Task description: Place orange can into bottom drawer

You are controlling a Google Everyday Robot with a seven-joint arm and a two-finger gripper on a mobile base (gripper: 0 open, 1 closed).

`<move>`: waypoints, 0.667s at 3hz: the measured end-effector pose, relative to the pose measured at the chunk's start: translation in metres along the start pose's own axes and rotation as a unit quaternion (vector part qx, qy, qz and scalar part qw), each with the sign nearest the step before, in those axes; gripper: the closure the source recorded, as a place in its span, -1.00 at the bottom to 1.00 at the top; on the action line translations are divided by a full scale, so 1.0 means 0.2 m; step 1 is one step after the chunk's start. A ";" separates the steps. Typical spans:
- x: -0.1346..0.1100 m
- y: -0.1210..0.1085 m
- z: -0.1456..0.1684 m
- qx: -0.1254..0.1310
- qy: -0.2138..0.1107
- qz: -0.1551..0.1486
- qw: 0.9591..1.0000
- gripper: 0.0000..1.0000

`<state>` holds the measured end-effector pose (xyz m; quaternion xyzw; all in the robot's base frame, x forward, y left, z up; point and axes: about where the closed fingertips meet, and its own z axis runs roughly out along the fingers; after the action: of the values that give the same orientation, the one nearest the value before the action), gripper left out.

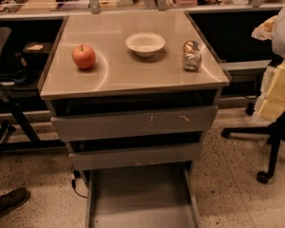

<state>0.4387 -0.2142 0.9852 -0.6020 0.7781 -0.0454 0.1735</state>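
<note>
Orange can [192, 55], standing upright on the cabinet top [128, 72] near its right edge, just right of a white bowl [145, 43] and well apart from a red-orange apple [84, 56] on the left side. The can shows a shiny metal wall with amber patches. It is judged light and probably thin-walled, so it would dent under a hard squeeze. Its smooth curved surface is likely slippery. The advisable hold is across the mid-height of the cylinder, jaws on opposite sides and the axis kept vertical; a grip on the rim or on the domed top would be less secure. The bowl on the can's left is near but not touching, which leaves room for an approach from the front or from above. The bottom drawer [140, 198] is pulled out at floor level below two upper drawers [133, 122], and its flat grey floor is bare and open from above. The target thus lies far lower than the can, and the carry must clear the front edge of the cabinet top and the protruding upper fronts. The gripper is wide open; the can stands free and nothing holds it. An office chair [270, 141] stands to the right of the cabinet, and a shoe [9, 201] lies at the lower left.
</note>
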 end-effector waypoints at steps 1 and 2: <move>0.00 0.00 0.00 0.001 0.001 0.001 1.000 -1.00; -0.04 -0.05 0.12 -0.031 -0.008 0.043 0.999 -1.00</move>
<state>0.4561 -0.2066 0.9677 -0.5730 0.8032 -0.0093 0.1629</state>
